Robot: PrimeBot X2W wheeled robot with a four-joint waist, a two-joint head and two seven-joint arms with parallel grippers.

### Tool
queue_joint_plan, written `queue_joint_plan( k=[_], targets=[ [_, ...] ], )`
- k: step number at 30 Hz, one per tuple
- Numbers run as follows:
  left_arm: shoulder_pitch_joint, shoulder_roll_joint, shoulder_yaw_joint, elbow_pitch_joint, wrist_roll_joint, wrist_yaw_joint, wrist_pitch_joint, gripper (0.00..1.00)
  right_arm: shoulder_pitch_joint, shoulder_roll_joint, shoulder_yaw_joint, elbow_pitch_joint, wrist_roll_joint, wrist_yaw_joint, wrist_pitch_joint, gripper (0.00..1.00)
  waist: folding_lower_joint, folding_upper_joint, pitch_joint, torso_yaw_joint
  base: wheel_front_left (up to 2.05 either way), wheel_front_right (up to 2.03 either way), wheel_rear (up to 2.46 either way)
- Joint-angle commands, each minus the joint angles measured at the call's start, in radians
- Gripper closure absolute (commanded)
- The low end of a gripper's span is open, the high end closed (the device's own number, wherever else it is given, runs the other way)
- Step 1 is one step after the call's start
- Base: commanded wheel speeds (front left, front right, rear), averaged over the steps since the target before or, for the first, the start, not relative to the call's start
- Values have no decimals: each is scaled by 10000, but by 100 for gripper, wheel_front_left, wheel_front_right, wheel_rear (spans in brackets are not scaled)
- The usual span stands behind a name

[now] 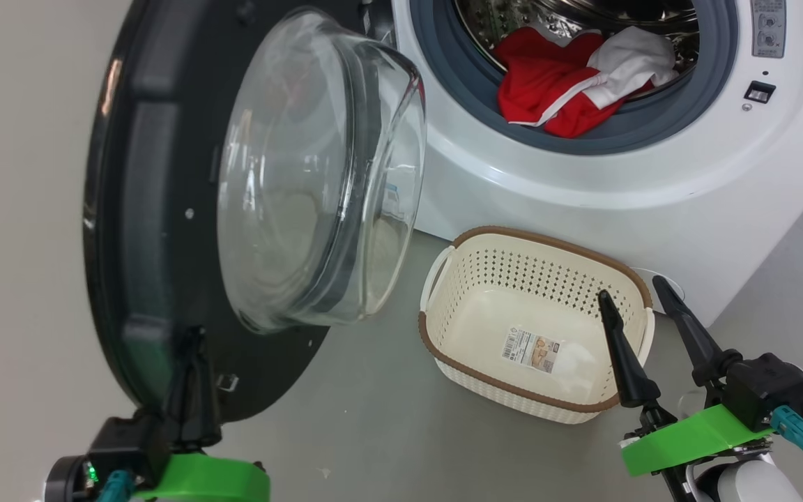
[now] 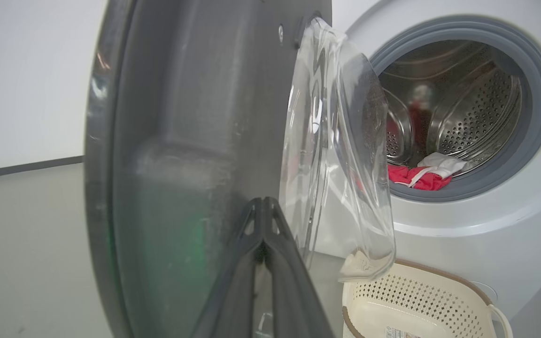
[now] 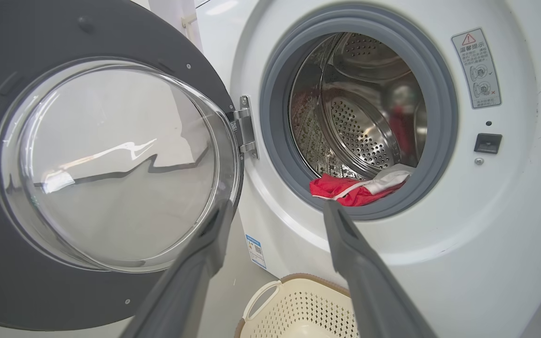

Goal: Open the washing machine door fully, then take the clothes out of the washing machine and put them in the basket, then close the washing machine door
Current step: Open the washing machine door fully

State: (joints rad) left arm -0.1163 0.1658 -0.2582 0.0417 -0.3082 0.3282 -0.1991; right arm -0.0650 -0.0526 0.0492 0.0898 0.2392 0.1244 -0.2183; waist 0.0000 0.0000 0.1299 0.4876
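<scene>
The washing machine door (image 1: 150,209) stands swung open at the left, its glass bowl (image 1: 318,174) bulging toward the basket. My left gripper (image 1: 194,348) is shut, fingertips together (image 2: 263,203) against the lower inner face of the door (image 2: 181,141). Red clothes (image 1: 555,84) with a white panel lie at the front of the steel drum, draped on the grey ring of the washing machine (image 1: 583,181). The empty cream basket (image 1: 506,265) sits on the floor below the opening. My right gripper (image 1: 635,293) hangs open over the basket's right end, pointing at the clothes (image 3: 350,188).
A pale wall runs behind the door at the left. Grey floor (image 1: 373,418) lies open in front of the basket. The door hinge (image 3: 246,126) sits at the left of the drum opening; a latch slot (image 3: 487,142) and warning sticker (image 3: 477,68) are at its right.
</scene>
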Motion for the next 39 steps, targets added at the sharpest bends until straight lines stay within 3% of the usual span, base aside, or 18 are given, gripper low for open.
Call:
queue_joint_plan(
  k=[1, 39],
  targets=[
    [-86, 290, 646, 26, -122, 164, -131, 100, -194, 24, 277, -337, -131, 63, 32, 0, 0, 0, 36, -14, 0, 0, 0],
    [-1721, 958, 2421, 2526, -310, 104, -624, 100, -195, 24, 207, -1220, -795, 63, 844, 0, 0, 0, 495, -49, 0, 0, 0]
  ],
)
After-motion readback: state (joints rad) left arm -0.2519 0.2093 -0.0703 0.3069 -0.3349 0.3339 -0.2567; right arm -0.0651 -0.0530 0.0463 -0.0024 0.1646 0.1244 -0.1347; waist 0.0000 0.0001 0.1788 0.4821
